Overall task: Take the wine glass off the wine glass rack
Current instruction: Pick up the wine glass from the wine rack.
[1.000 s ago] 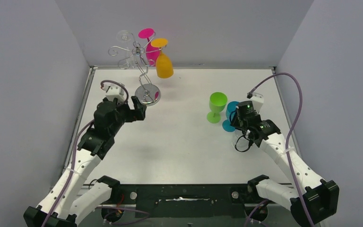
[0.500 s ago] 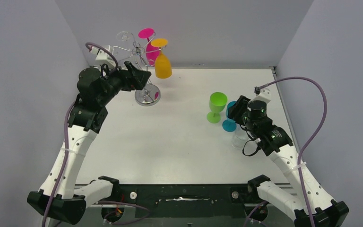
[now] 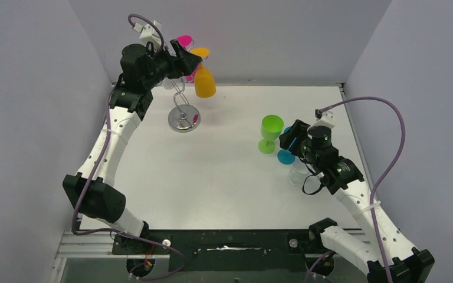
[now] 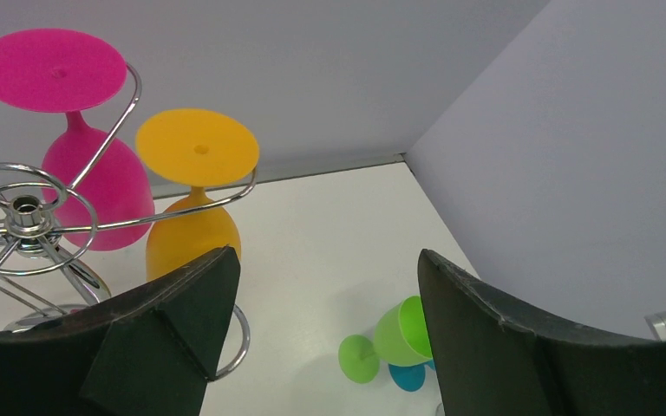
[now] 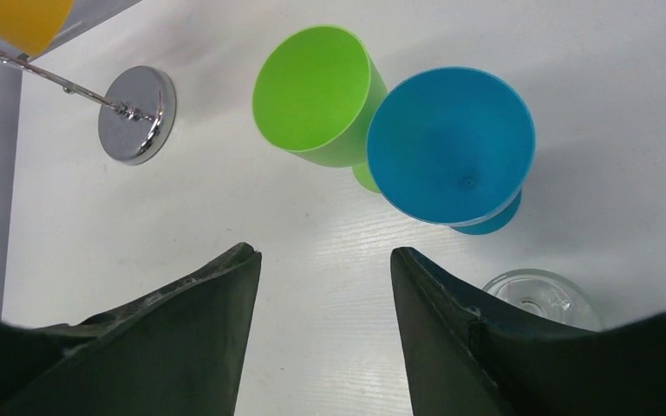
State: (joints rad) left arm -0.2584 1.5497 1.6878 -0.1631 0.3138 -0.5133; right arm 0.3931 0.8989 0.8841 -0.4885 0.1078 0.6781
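Note:
The wine glass rack (image 3: 180, 101), thin silver wire on a round shiny base, stands at the back left. An orange wine glass (image 3: 204, 82) and a pink wine glass (image 3: 184, 41) hang upside down from its top arms. My left gripper (image 3: 189, 62) is raised to the rack's top, right beside these two glasses. In the left wrist view the pink glass (image 4: 95, 186) and orange glass (image 4: 192, 238) hang just left of my open left gripper (image 4: 328, 260), with nothing between its fingers. My right gripper (image 3: 292, 137) is open and empty by the standing glasses.
A green glass (image 3: 270, 132) and a blue glass (image 3: 284, 154) stand upright at mid-right; a clear glass (image 3: 299, 174) stands close to my right wrist. In the right wrist view the blue glass (image 5: 451, 143) sits just ahead of my right gripper (image 5: 323, 251). Walls enclose the table.
My left arm has risen from beside the rack's base up to the hanging glasses at its top. My right gripper has opened wider and drawn back slightly from the blue glass.

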